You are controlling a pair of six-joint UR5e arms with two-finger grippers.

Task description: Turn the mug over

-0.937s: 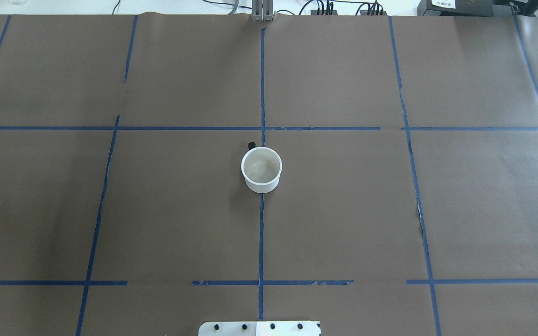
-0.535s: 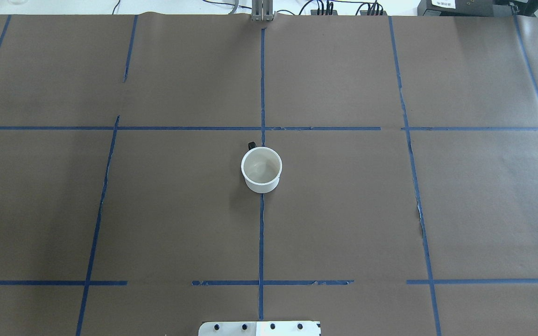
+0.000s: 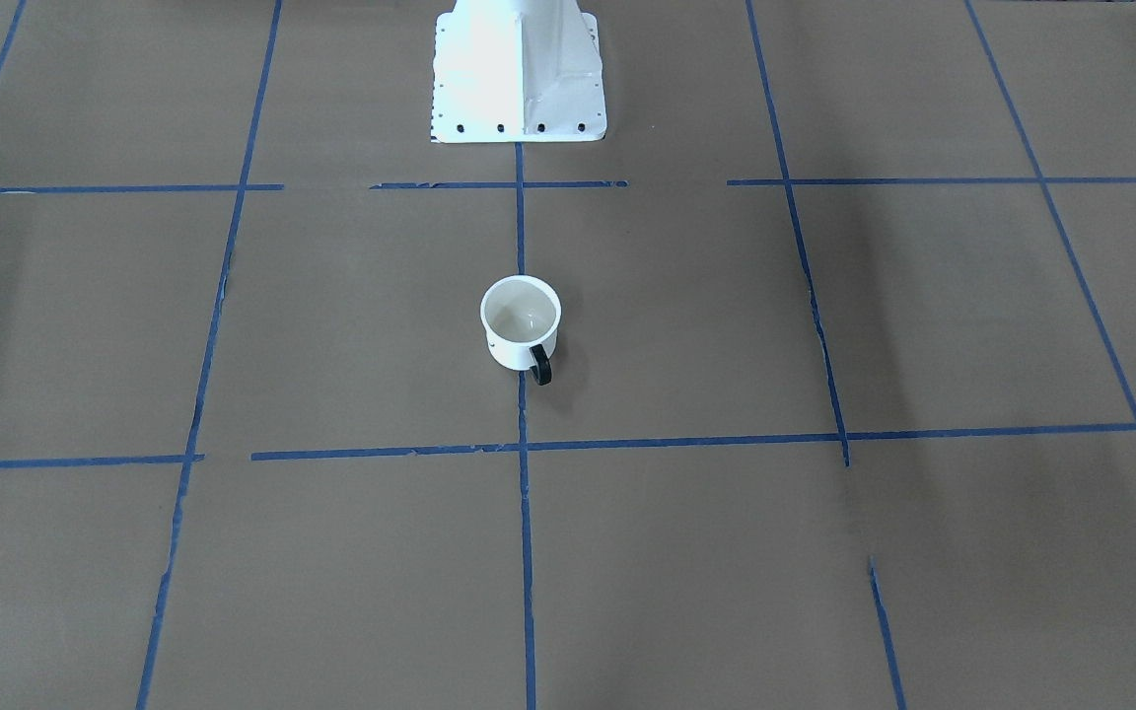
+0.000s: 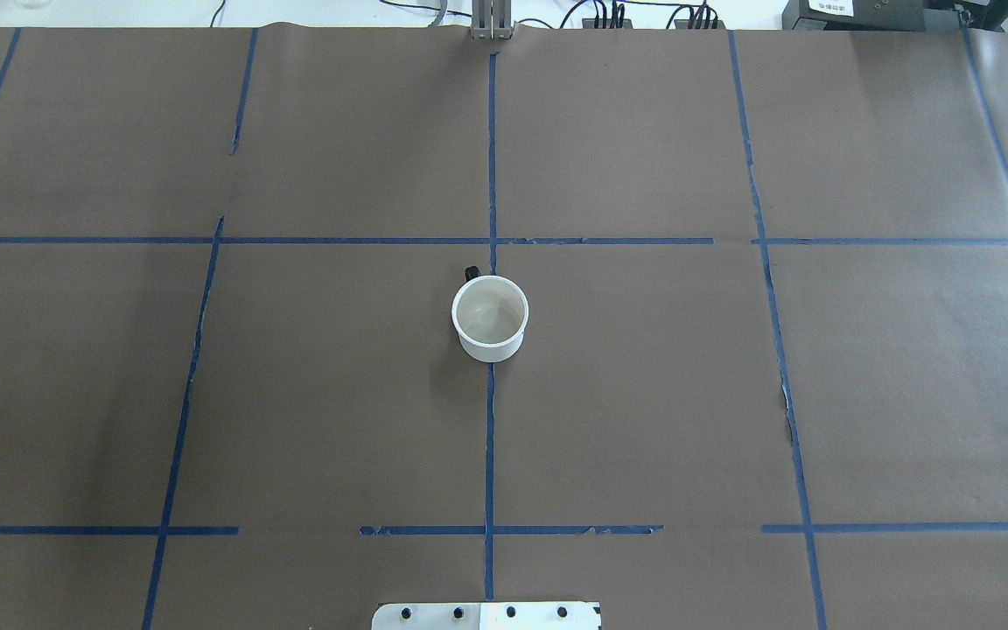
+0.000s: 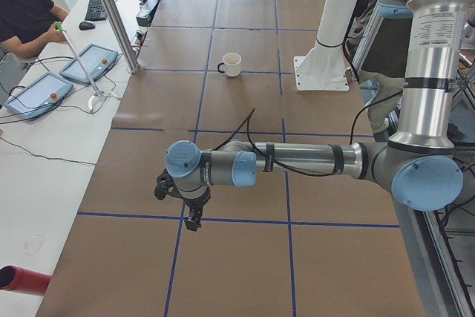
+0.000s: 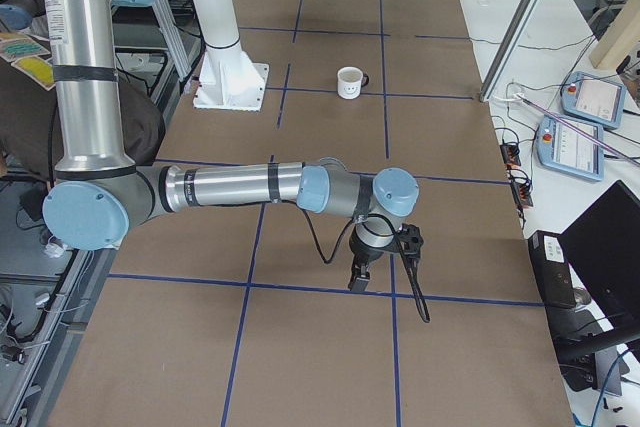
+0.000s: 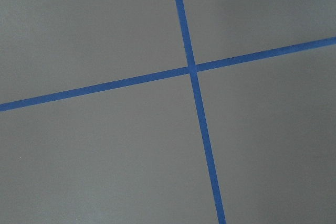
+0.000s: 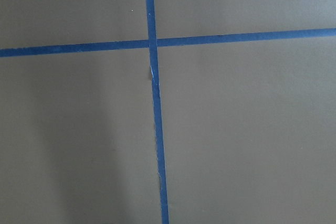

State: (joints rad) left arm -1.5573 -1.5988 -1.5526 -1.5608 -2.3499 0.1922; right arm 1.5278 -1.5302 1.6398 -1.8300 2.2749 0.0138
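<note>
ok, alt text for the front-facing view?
A white mug with a black handle stands upright, mouth up, on the centre blue tape line of a brown paper-covered table. The robot's white base sits at top; no arms show.

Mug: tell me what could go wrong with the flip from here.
1. The mug stands upright with its handle on the side away from the robot, so a pinch on the smooth round wall may slip during the turn.
2. It sits on the centre tape line, far from both the left gripper and the right gripper. Neither wrist view shows it, so a long approach could clip and topple it.
</note>
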